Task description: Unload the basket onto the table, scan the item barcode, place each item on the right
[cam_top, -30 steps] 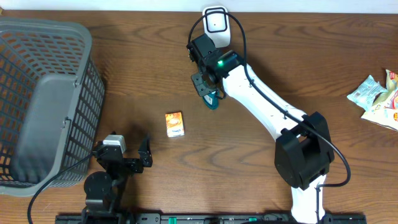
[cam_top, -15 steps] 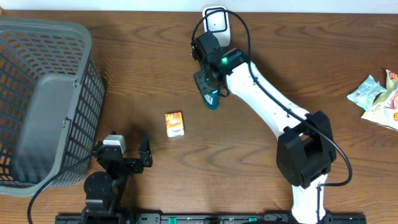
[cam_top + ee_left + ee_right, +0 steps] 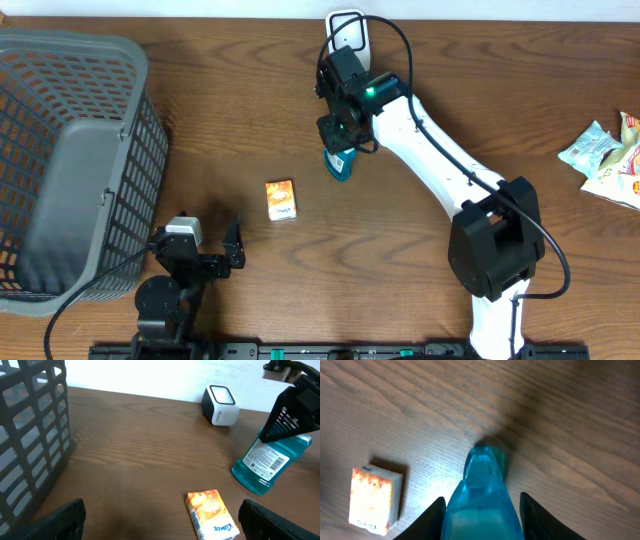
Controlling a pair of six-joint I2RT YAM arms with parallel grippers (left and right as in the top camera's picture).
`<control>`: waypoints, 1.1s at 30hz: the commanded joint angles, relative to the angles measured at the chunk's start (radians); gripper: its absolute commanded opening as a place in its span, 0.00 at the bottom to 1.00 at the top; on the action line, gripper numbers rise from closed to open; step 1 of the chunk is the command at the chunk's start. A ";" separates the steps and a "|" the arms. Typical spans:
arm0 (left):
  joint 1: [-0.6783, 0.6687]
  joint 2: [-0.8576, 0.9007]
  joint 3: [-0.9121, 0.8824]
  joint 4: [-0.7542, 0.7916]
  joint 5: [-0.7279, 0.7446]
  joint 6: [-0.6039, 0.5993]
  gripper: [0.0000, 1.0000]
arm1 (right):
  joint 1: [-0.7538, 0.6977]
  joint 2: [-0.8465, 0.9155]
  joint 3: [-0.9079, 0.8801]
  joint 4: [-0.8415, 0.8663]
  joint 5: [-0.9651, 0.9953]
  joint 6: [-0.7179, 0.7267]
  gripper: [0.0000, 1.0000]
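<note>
Teal bottle (image 3: pixel 265 462) tilted at upper centre, just below scanner (image 3: pixel 347 33), right claw (image 3: pixel 481 504) clamped on its sides. Label looks turned away; rotate it toward scanner. Left claw (image 3: pixel 160 517) spread wide.

Setting: a robot test bench arranged as a mock shop checkout. The work surface is a brown wood-grain table (image 3: pixel 200 100) against a plain white wall. A grey plastic shopping basket (image 3: pixel 140 150) occupies the left edge. A white barcode scanner (image 3: pixel 347 32) stands at the middle of the far edge. Retail goods are present: a small orange carton (image 3: pixel 281 200) near the centre, a blue bottle (image 3: pixel 267 462) with a printed label, and snack packets (image 3: pixel 605 155) at the right edge. Two robot arms (image 3: pixel 440 170) mount along the near edge.
</note>
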 commanded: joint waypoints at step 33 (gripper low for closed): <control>0.002 -0.001 -0.014 -0.032 0.013 0.017 0.98 | 0.042 -0.036 -0.008 -0.050 0.072 -0.023 0.59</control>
